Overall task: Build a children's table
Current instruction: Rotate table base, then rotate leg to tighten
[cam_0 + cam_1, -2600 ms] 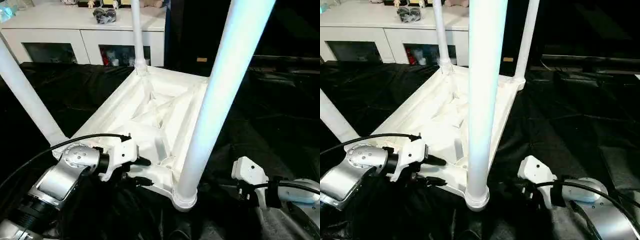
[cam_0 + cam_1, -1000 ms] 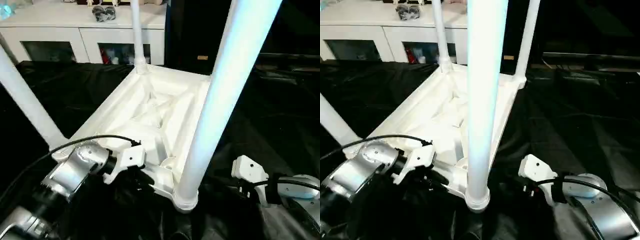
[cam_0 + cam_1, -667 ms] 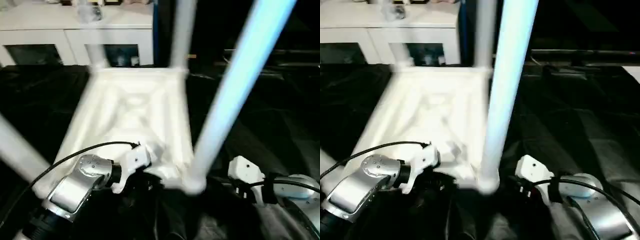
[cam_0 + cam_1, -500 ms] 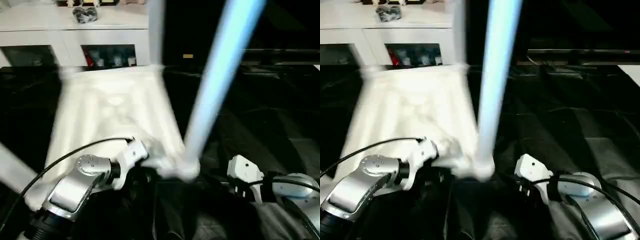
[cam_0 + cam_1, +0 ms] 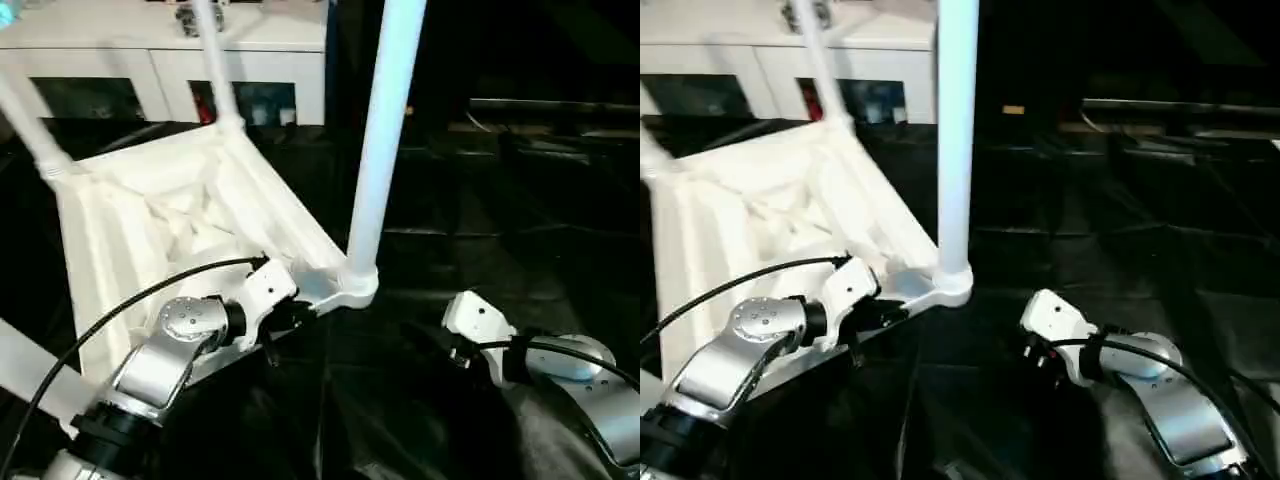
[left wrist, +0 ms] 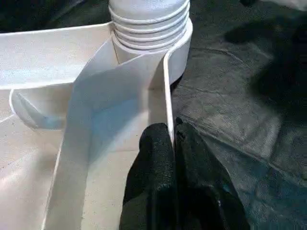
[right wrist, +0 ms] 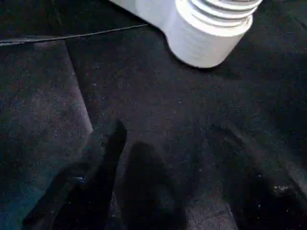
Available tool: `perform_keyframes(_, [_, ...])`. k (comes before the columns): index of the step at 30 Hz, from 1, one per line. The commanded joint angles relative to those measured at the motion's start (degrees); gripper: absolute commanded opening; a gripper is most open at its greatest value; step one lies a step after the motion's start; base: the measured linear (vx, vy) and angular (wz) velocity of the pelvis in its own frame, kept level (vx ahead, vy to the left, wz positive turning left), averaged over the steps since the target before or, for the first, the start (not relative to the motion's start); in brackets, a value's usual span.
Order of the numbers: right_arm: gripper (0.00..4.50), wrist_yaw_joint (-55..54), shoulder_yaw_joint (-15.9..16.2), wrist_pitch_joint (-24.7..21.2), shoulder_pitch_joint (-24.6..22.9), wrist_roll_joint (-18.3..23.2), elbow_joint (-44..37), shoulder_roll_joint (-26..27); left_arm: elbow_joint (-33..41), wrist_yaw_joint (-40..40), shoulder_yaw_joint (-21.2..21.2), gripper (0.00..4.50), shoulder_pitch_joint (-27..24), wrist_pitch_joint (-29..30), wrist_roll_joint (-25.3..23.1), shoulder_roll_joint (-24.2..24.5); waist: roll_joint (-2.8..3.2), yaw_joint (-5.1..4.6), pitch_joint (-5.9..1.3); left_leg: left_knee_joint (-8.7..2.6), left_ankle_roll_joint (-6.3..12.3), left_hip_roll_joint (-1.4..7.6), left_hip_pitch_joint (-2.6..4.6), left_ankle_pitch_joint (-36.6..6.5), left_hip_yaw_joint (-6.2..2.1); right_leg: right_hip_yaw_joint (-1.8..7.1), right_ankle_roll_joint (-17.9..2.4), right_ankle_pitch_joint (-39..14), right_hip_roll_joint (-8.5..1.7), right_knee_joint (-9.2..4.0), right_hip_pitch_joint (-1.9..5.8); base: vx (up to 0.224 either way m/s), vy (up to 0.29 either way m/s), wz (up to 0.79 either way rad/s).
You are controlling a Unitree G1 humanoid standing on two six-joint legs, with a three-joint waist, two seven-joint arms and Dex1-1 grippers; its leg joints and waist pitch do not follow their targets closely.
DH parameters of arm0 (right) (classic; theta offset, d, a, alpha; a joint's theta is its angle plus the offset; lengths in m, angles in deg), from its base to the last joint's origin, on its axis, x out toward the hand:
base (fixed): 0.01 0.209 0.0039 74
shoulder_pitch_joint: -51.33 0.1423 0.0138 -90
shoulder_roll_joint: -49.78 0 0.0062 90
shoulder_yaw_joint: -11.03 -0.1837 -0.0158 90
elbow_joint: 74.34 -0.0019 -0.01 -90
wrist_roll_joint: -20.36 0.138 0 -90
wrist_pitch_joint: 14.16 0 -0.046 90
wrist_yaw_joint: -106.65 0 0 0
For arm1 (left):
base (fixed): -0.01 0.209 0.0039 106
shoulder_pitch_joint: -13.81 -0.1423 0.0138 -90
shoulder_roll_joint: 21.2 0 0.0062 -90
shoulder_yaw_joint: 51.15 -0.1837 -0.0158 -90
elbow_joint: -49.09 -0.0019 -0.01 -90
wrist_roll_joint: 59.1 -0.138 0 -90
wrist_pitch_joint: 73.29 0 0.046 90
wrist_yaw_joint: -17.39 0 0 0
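White plastic tabletop (image 5: pixel 170 215) lies upside down on black-covered work table (image 5: pixel 480 250), ribbed underside up, tubular legs standing up from corner sockets. Nearest leg (image 5: pixel 380 130) rises from the rounded socket (image 5: pixel 350 287) at the near corner; 2 more legs at far corners w/ white cabinet (image 5: pixel 160 60) behind.

L arm reaches in from lower left, silver forearm angled up toward the near edge, cable looping over it. Left gripper (image 6: pixel 171 136) is pinched tight on the tabletop's thin rim wall just beside the socket, one black finger each side.

R arm lies low at lower right, pointing at the socket. Right gripper (image 5: pixel 1032 350) is apart from the tabletop, fingers (image 7: pixel 103 158) spread, holding nothing, over the black cloth.
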Motion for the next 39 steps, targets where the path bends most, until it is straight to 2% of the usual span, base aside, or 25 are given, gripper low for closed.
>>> perform_keyframes(1, [3.12, -0.90, -0.79, 0.19, -0.82, 0.15, -0.71, 0.48, 0.16, -4.14, -0.79, 0.01, 0.87, -4.12, 3.12, -0.51, -0.80, -0.06, -3.09, -4.81, 4.43, 4.67, 0.31, -5.56, -1.60, 3.27, -15.16, -9.31, -5.29, -4.26, 2.26, 0.000, 0.000, 0.00])
perform_keyframes(3, [3.12, -1.34, -1.10, 0.07, -1.02, 0.49, -0.85, 0.77, 0.13, -6.89, -0.97, 0.01, 1.09, -4.78, 4.21, 0.06, -0.77, 0.12, -3.17, -4.86, 4.17, 4.65, 0.36, -5.36, -1.52, 3.30, -15.46, -7.94, -5.21, -4.07, 2.20, 0.000, 0.000, 0.00])
perform_keyframes(6, [3.12, -1.59, -1.09, 0.19, -1.06, 0.47, -0.73, 0.76, -1.45, -7.46, -1.37, 0.01, 1.75, -6.54, 3.38, 0.64, -0.73, 0.22, -3.21, -4.89, 4.25, 4.71, 0.35, -5.11, -1.49, 3.25, -15.74, -6.50, -5.16, -3.87, 2.25, 0.000, 0.000, 0.00])
perform_keyframes(8, [3.12, -1.72, -1.39, 0.81, -1.11, 0.38, -0.51, 1.01, -3.90, -6.45, -1.44, 0.01, 2.57, -9.08, 1.89, 0.51, -0.67, 0.30, -3.07, -4.94, 4.04, 4.66, 0.40, -6.22, -1.41, 3.30, -15.63, -7.91, -5.17, -4.15, 2.16, 0.000, 0.000, 0.00])
perform_keyframes(10, [3.12, -2.36, -1.80, 1.61, -0.67, 0.47, 0.02, 1.76, -5.87, -5.48, -1.08, 0.01, 3.34, -8.44, 1.30, 0.05, -0.79, 0.21, -3.04, -5.00, 3.45, 4.62, 0.32, -7.09, -1.37, 3.36, -15.14, -9.60, -5.26, -4.24, 2.27, 0.000, 0.000, 0.00])
perform_keyframes(11, [3.12, -2.50, -1.85, 1.76, -0.56, 0.46, 0.12, 1.88, -6.01, -5.71, -1.07, 0.28, 3.41, -8.16, 1.38, 0.04, -0.87, 0.14, -2.98, -5.06, 3.37, 4.62, 0.25, -7.19, -1.37, 3.35, -14.93, -10.27, -5.29, -4.29, 2.30, 0.000, 0.000, 0.00])
perform_keyframes(12, [3.12, -2.64, -1.96, 1.79, -0.42, 0.56, 0.23, 2.09, -6.16, -6.01, -1.05, 0.28, 3.50, -7.76, 1.46, 0.04, -0.83, 0.18, -3.05, -5.00, 3.15, 4.60, 0.25, -7.25, -1.40, 3.36, -14.56, -11.32, -5.38, -4.33, 2.27, 0.000, 0.000, 0.00])
perform_keyframes(14, [3.12, -2.61, -2.48, 0.82, 0.02, 1.76, 0.43, 2.92, -6.73, -6.42, -1.12, 0.60, 3.78, -6.59, 1.10, 0.23, -0.99, 0.10, -3.00, -5.03, 3.12, 4.54, 0.14, -7.55, -1.40, 3.39, -14.12, -12.70, -5.39, -4.47, 2.28, 0.000, 0.000, 0.00])
perform_keyframes(16, [3.12, -2.87, -2.53, 0.49, 0.34, 2.01, 0.53, 3.36, -7.80, -5.49, -1.66, 0.70, 4.12, -6.13, -0.51, 0.66, -0.82, 0.04, -3.05, -5.10, 2.85, 4.66, 0.01, -7.29, -1.51, 3.33, -13.88, -12.93, -5.37, -4.40, 2.30, 0.000, 0.000, 0.00])
perform_keyframes(17, [3.12, -2.96, -2.48, 0.59, 0.50, 1.97, 0.59, 3.48, -8.41, -4.94, -2.09, 0.70, 4.28, -6.30, -1.53, 0.93, -1.01, -0.15, -3.07, -5.20, 2.94, 4.67, -0.21, -6.84, -1.63, 3.23, -13.62, -12.16, -5.26, -4.28, 2.46, 0.000, 0.000, 0.00])
perform_keyframes(21, [3.12, -4.28, -2.50, 2.01, 1.40, 0.93, 1.55, 4.23, -10.71, -3.93, -2.45, 0.70, 4.77, -7.10, -2.16, 0.81, -1.13, -0.20, -3.15, -5.04, 3.14, 4.56, -0.12, -6.00, -1.51, 3.24, -13.85, -11.08, -5.34, -4.21, 2.36, 0.000, 0.000, 0.00])
perform_keyframes(22, [3.12, -4.60, -2.69, 2.41, 1.68, 0.77, 1.93, 4.50, -11.01, -3.75, -2.24, 0.70, 4.85, -6.91, -1.94, 0.60, -1.32, -0.21, -3.15, -5.03, 3.06, 4.57, -0.14, -6.04, -1.48, 3.23, -13.86, -11.20, -5.35, -4.21, 2.40, 0.000, 0.000, 0.00])
perform_keyframes(25, [3.12, -5.91, -3.30, 2.91, 3.03, 0.77, 3.10, 5.50, -11.96, -3.50, -1.74, 0.70, 5.15, -5.84, -1.69, 0.07, -1.31, -0.22, -3.02, -5.09, 2.75, 4.53, -0.03, -6.97, -1.43, 3.22, -13.78, -13.16, -5.30, -4.39, 2.23, 0.000, 0.000, 0.00])
perform_keyframes(27, [3.12, -6.22, -3.33, 2.98, 3.43, 0.83, 3.35, 5.84, -12.14, -3.44, -1.61, 0.43, 5.17, -6.00, -1.64, -0.08, -1.29, -0.27, -2.99, -5.14, 2.52, 4.51, -0.03, -7.40, -1.47, 3.21, -13.49, -14.33, -5.31, -4.46, 2.22, 0.000, 0.000, 0.00])
perform_keyframes(33, [3.12, -9.20, -3.47, 2.93, 6.08, 0.74, 6.50, 9.08, -12.36, -5.26, -2.67, 0.04, 5.39, -5.06, -1.48, 0.35, -1.26, -0.36, -2.85, -5.36, 1.44, 4.47, 0.08, -9.18, -1.48, 3.27, -12.48, -17.69, -5.30, -4.83, 1.94, 0.000, 0.000, 0.00])
perform_keyframes(35, [3.12, -8.44, -2.66, 3.65, 7.01, 1.42, 7.50, 10.51, -11.99, -6.17, -2.89, 0.04, 5.23, -5.07, -1.19, 0.53, -1.14, -0.36, -2.95, -5.36, 1.28, 4.49, 0.10, -9.28, -1.50, 3.30, -12.49, -17.37, -5.33, -4.79, 1.87, 0.000, 0.000, 0.00])
perform_keyframes(39, [3.12, -5.30, -1.10, 3.80, 8.43, 3.07, 8.66, 12.06, -12.31, -6.29, -3.21, 0.04, 5.51, -5.61, -1.58, 0.39, -1.31, -0.28, -3.05, -5.33, 1.59, 4.59, -0.03, -8.23, -1.49, 3.30, -12.81, -15.13, -5.29, -4.52, 2.05, 0.000, 0.000, 0.00])
